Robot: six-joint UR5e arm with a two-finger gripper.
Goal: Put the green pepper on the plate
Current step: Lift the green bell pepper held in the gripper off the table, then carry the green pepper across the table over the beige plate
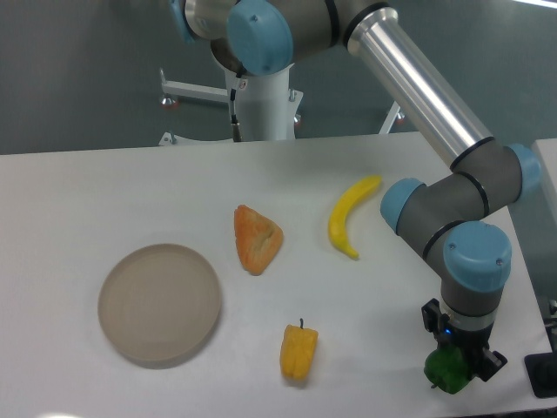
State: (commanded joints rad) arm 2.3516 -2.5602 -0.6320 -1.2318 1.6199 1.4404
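Observation:
The green pepper (446, 372) is small, glossy and dark green, and is held in my gripper above the table's front right edge. My gripper (459, 364) points straight down over it, with the wrist hiding the fingers and the pepper's right side. The pepper shows just under the gripper body. The fingers are closed on it. The plate (159, 302) is round, beige-tan and flat, at the front left of the table, far from the gripper, with nothing on it.
A yellow pepper (298, 351) lies at front centre. An orange wedge-shaped food item (257, 238) lies mid-table. A yellow banana (350, 216) lies to its right, near the arm's elbow (426, 213). A dark object (541, 376) sits at the right edge.

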